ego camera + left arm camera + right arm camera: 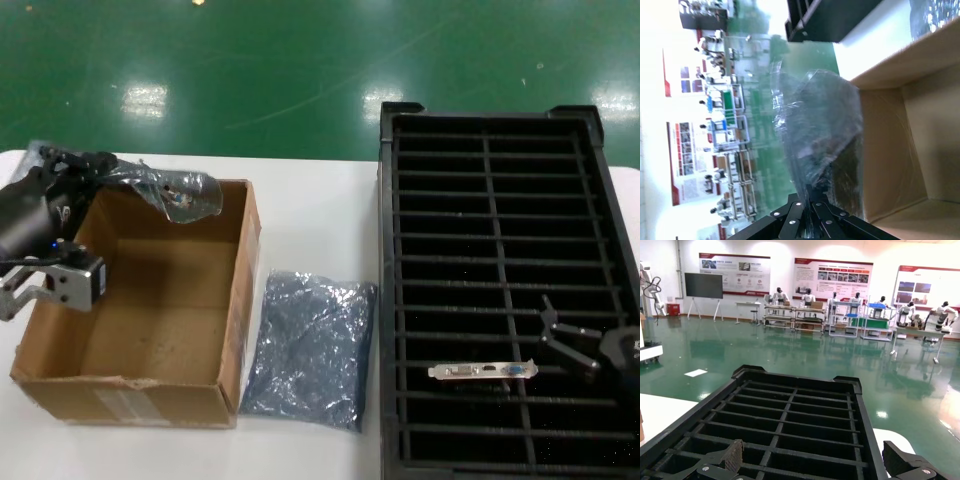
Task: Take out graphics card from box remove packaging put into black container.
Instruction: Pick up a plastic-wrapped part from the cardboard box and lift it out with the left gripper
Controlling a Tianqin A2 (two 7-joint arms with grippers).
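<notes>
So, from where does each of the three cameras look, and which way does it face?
Head: high, looking down at brown cardboard box, black slotted tray; both arms show.
Left wrist: behind left gripper, shut on crinkly plastic bag, over the box.
Right wrist: above the tray, facing the hall; right gripper open.
All share the tray.

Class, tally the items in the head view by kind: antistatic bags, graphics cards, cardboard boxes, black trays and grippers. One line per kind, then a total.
Antistatic bags: 2, one held by the left gripper over the box, one flat on the table
Graphics cards: 1
Cardboard boxes: 1
Black trays: 1
Grippers: 2, left and right
Total: 7
</notes>
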